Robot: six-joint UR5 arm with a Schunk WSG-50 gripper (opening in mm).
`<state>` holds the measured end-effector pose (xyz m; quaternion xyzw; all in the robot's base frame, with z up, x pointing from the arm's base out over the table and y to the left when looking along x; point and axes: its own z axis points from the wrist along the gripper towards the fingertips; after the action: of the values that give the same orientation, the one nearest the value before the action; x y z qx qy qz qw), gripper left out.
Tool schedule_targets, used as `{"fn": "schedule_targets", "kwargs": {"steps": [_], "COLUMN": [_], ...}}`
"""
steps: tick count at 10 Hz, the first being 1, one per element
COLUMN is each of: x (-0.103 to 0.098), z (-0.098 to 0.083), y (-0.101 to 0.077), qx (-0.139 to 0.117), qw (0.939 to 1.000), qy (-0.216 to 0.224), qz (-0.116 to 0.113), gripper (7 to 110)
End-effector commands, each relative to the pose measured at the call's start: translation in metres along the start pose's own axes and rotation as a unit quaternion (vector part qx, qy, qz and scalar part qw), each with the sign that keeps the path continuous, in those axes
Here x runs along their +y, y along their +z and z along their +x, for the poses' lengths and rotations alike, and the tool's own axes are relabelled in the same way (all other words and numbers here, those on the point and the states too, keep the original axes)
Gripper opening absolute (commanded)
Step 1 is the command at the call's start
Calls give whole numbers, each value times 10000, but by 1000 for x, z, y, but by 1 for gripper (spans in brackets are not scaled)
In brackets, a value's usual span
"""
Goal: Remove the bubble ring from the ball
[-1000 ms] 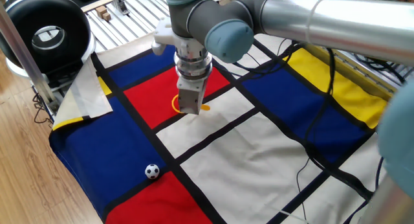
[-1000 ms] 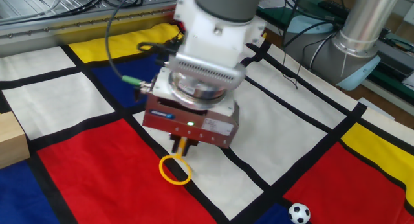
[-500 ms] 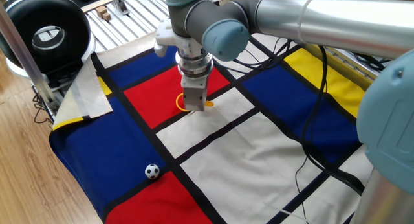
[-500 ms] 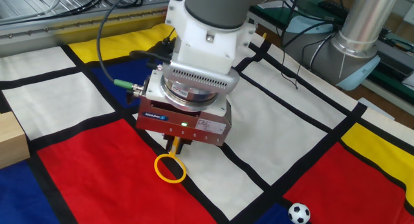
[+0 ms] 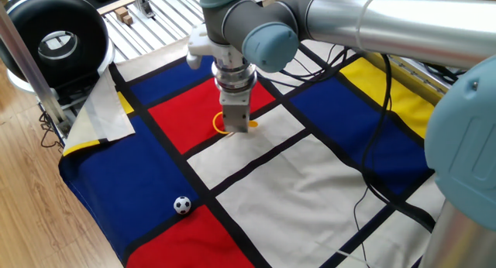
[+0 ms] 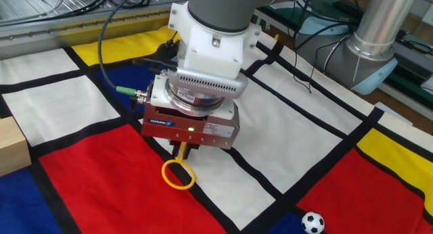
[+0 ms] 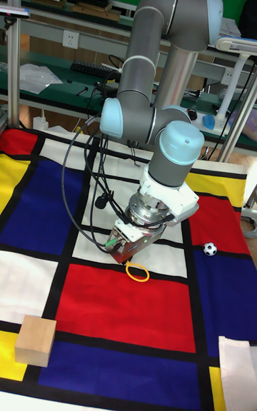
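Bubble ring (image 6: 178, 175) lies well apart from ball (image 6: 312, 222).

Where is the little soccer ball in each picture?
One fixed view: the ball sits low and left, on the blue patch by a red one.
The other fixed view: bottom right corner.
Tall fixed view: right side, halfway down.
Shared landmark: the yellow ring under the claw.

Yellow-orange bubble ring (image 6: 178, 174). White ball (image 6: 312, 222) with black soccer patches. Cloth (image 6: 88, 186) in red, blue, white, yellow blocks split by black lines. Red gripper body (image 6: 190, 129), white flange above. Arm (image 7: 168, 33) grey with light-blue caps. Tan wooden cube (image 7: 36, 340). Black round case (image 5: 56, 37).
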<state>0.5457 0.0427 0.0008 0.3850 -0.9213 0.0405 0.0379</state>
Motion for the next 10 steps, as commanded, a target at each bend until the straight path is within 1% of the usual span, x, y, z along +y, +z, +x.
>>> {"fn": "schedule_targets", "kwargs": {"steps": [1, 4, 6, 7, 8, 10], "x": [2, -2, -4, -9, -7, -11], "z": [-1, -5, -21, -28, -35, -45], "y": [0, 0, -4, -4, -4, -2], "qx": [-64, -128, -416, -470, -509, -482], "qw": [9999, 9999, 9991, 9987, 9985, 9985], "qy": [-35, -49, 51, 75, 107, 106], "qz": [-83, -6, 85, 171, 153, 256], "gripper": [7, 7, 7, 7, 7, 7]}}
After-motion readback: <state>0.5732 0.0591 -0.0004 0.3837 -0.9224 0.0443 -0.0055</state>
